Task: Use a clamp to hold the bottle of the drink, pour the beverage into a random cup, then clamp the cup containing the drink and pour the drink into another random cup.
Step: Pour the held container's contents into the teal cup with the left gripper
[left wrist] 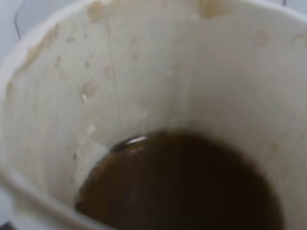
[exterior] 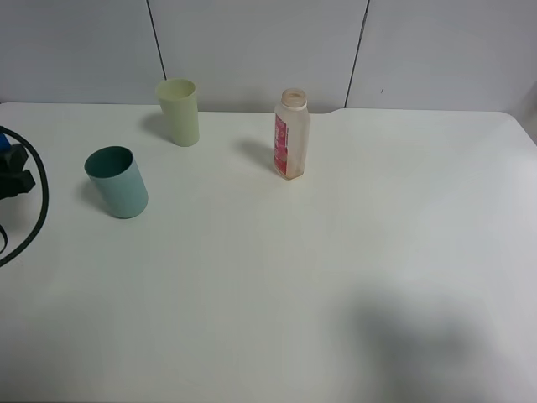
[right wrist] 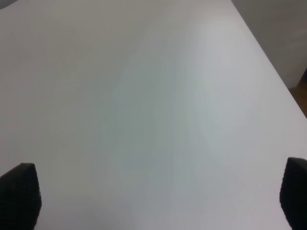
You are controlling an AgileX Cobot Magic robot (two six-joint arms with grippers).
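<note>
Looking into the paper cup [left wrist: 57, 96] of brown drink [left wrist: 182, 187], left jaws closed, right jaws spread over table [right wrist: 153, 96]

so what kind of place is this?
Probably a robotics lab test bench, not a home: bare white tabletop, plain grey panelled wall behind, and only props, a teal plastic tumbler, a pale yellow-green plastic tumbler and a small translucent red-labelled bottle.

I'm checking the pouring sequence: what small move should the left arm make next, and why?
Probably carry the stained whitish cup toward the plain teal-green plastic tumbler. The left wrist view looks into the cup, dark brown liquid pooled inside; the tumbler stands upright, and the cup is outside the high view.
</note>
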